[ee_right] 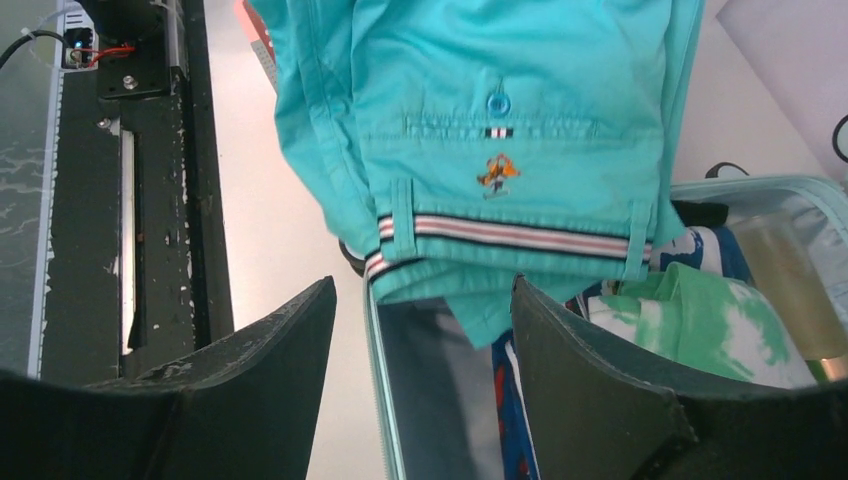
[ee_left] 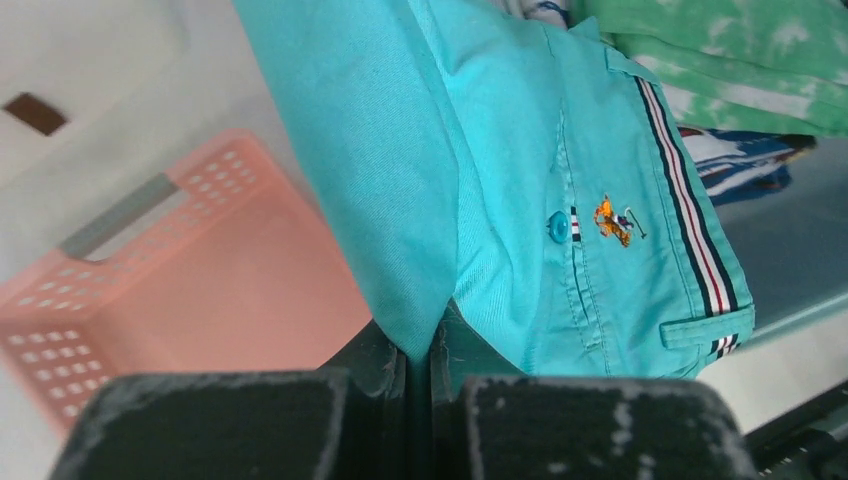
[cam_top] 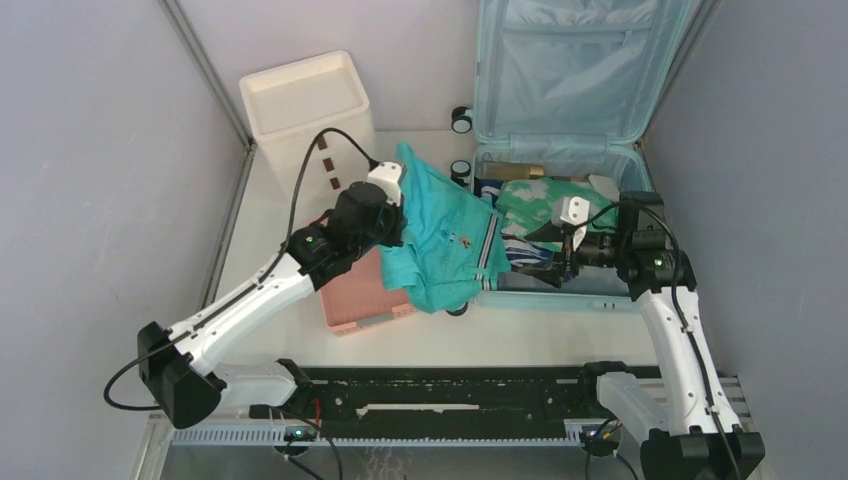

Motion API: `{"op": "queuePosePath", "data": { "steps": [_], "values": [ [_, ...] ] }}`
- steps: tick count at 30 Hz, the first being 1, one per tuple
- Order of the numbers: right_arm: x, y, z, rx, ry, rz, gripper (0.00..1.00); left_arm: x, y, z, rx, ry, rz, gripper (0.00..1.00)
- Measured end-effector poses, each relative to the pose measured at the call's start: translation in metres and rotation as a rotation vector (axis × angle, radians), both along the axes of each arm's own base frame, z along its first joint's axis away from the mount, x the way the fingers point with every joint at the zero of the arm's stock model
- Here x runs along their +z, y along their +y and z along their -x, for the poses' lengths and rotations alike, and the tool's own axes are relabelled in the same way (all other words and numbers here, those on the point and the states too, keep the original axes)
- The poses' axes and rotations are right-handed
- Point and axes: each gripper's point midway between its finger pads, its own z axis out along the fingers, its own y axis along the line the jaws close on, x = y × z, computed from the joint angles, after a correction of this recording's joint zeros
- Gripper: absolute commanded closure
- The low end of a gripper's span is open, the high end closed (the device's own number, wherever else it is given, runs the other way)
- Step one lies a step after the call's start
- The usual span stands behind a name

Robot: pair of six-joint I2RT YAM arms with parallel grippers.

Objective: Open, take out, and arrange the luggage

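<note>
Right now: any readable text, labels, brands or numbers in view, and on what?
No readable text in any view.
Orange embroidered emblem on the turquoise shorts: a picture; any lettering there is too small to read.
Luggage, pink basket: no markings seen.

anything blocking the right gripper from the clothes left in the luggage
Partly. The teal shorts, pinched in the shut left gripper, drape over the near-left rim of the luggage, just ahead of the open right gripper. The green garment further right lies uncovered.

Teal shorts (cam_top: 445,235), blue luggage (cam_top: 585,90), perhaps tie-dyed green cloth (cam_top: 535,205)
</note>
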Motion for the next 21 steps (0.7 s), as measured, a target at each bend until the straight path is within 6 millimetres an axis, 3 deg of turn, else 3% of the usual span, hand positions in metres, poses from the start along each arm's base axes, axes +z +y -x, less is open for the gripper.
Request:
{"op": "queuePosePath", "data": {
  "steps": [4, 9, 12, 16, 21],
  "values": [
    [-0.006, 0.0, -0.002, -0.012, 0.027, -0.007, 0.24, 0.011, 0.02, -0.003, 0.04, -0.035, -0.016, 1.0],
    [-0.013, 0.017, -0.004, 0.008, 0.099, -0.024, 0.21, 0.023, 0.027, -0.001, 0.033, -0.074, -0.023, 1.0],
    [-0.015, 0.029, -0.006, 0.023, 0.146, -0.046, 0.21, 0.02, 0.029, 0.0, 0.031, -0.069, -0.045, 1.0],
    [-0.013, 0.03, -0.016, -0.009, 0.163, -0.059, 0.21, 0.011, 0.04, 0.005, 0.053, -0.035, -0.09, 1.0],
    [-0.014, 0.03, -0.019, -0.025, 0.165, -0.055, 0.21, 0.014, 0.066, 0.019, 0.102, -0.011, -0.115, 1.0]
  ]
}}
